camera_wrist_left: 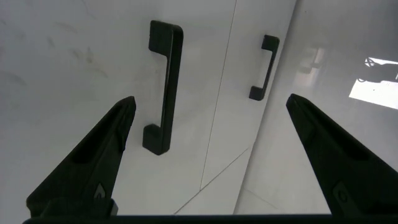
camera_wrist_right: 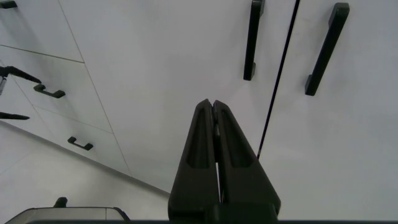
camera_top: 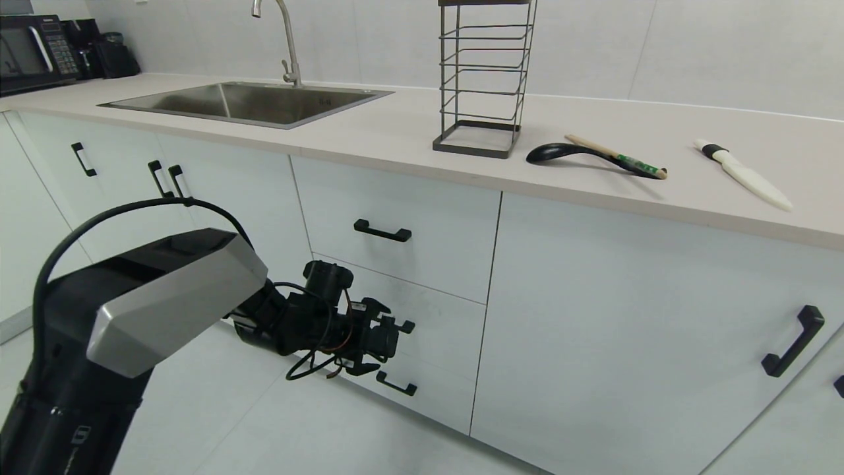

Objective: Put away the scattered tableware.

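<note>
Nothing looks stowed yet: the black spoon (camera_top: pixel 572 154), wooden chopsticks (camera_top: pixel 616 157) and white knife (camera_top: pixel 743 174) lie on the countertop (camera_top: pixel 395 135); the left gripper (camera_top: pixel 393 336), jaws apart, faces a drawer handle (camera_wrist_left: pixel 163 87); the right gripper (camera_wrist_right: pixel 213 111) is closed, empty.

No legible text or numbers.

— Counter side?
— Worktop (camera_top: pixel 409 132): pale, matt, smooth. Sink (camera_top: pixel 198 99): brushed steel. Tap (camera_top: pixel 287 39): polished metal. Rack (camera_top: pixel 484 79): dark metal wire.
— Tableware?
— Ladle (camera_top: pixel 560 153): glossy black plastic. Chopsticks (camera_top: pixel 583 144): bare wood. Knife (camera_top: pixel 748 177): white, smooth, plastic-looking.
— Cabinets?
— Fronts (camera_top: pixel 593 297): glossy white. Handles (camera_top: pixel 382 231): matt black. My left fingers (camera_wrist_left: pixel 93 162) and right fingers (camera_wrist_right: pixel 205 143): matt black plastic.
</note>
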{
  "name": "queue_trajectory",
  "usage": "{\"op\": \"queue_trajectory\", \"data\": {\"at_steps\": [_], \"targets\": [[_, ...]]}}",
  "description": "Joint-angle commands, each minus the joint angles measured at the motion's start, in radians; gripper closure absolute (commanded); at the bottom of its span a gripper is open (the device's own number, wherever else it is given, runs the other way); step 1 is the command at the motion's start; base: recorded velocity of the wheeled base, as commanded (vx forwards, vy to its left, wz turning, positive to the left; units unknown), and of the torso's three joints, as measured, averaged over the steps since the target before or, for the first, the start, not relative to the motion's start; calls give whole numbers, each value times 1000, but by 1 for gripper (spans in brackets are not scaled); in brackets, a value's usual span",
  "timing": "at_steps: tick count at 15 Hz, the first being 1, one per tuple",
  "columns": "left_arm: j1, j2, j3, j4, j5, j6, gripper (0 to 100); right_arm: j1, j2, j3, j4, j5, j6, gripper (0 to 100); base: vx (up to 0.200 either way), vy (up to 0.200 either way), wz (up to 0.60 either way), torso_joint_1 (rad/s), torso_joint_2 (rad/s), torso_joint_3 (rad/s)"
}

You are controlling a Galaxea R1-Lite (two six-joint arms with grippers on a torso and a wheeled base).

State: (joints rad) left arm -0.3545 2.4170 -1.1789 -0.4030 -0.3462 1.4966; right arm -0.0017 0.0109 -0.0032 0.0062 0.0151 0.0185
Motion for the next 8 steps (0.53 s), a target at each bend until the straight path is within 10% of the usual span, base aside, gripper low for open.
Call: {"op": "queue_trajectory", "data": {"at_steps": [1, 8], "targets": [[2, 33, -28, 0, 1, 1, 0, 0, 1, 0, 0, 0, 0, 100, 0, 0, 0, 0, 0, 0], [-8, 123, -105, 6, 1, -1, 0, 0, 1, 0, 0, 0, 0, 100, 0, 0, 0, 0, 0, 0]]}}
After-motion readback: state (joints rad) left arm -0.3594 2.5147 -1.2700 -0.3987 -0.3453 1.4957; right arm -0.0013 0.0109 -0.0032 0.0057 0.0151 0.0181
